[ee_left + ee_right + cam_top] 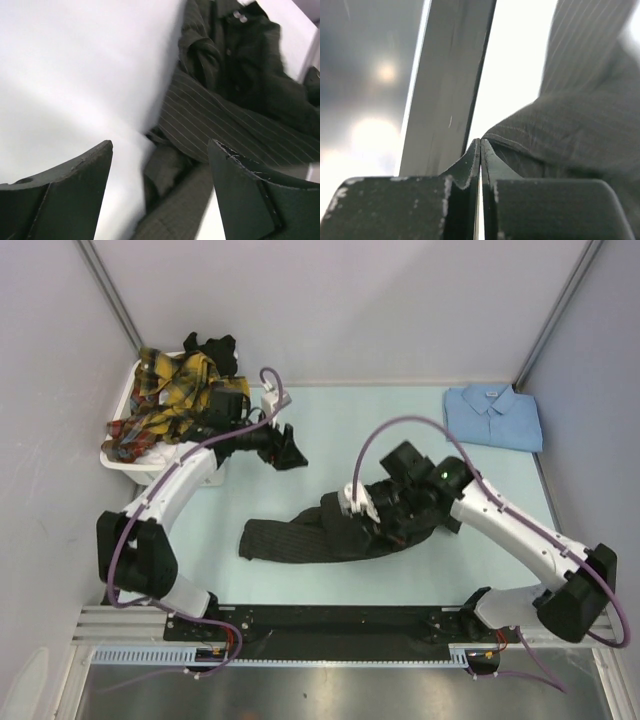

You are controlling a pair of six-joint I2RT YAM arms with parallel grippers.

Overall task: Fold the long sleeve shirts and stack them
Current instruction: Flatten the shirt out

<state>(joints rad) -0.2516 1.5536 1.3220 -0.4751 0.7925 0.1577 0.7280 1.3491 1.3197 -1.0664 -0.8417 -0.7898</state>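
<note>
- Two arms reach out over the pale tabletop (pixel 400 420), with one dark garment between them.
- Left end effector (pixel 292 453):
  - Hangs above bare tabletop, just past the upper left edge of the charcoal pinstriped shirt (pixel 300 538).
  - Stands wide open and grips nothing, clear of the cloth.
  - Left wrist view looks down between the spread jaws onto striped folds and a buttoned front.
- Right end effector (pixel 358 502):
  - Hangs well above the right half of the same shirt, closed tight with jaws pressed flat together.
  - Right wrist view shows a hemmed fold of striped cloth meeting the tips, seemingly nipped there.
- Charcoal pinstriped shirt:
  - Lies crumpled and unfolded at mid-tabletop, toward the near edge.
  - Runs as a long dark band from left of centre to beneath the right wrist.
  - Bunches thicker at the right end.
- Light blue shirt (pixel 493 416):
  - Lies folded with its collar showing at the far right corner of the tabletop.
  - Well apart from both end effectors.
- Yellow-red plaid shirts (pixel 170 400):
  - Heaped in the white laundry basket (pixel 125 462) at the far left corner, spilling over its rim.
  - Some black cloth (pixel 213 344) shows at the back of the heap.
- Basket stands just beside the left arm's forearm; cannot tell whether they touch.
</note>
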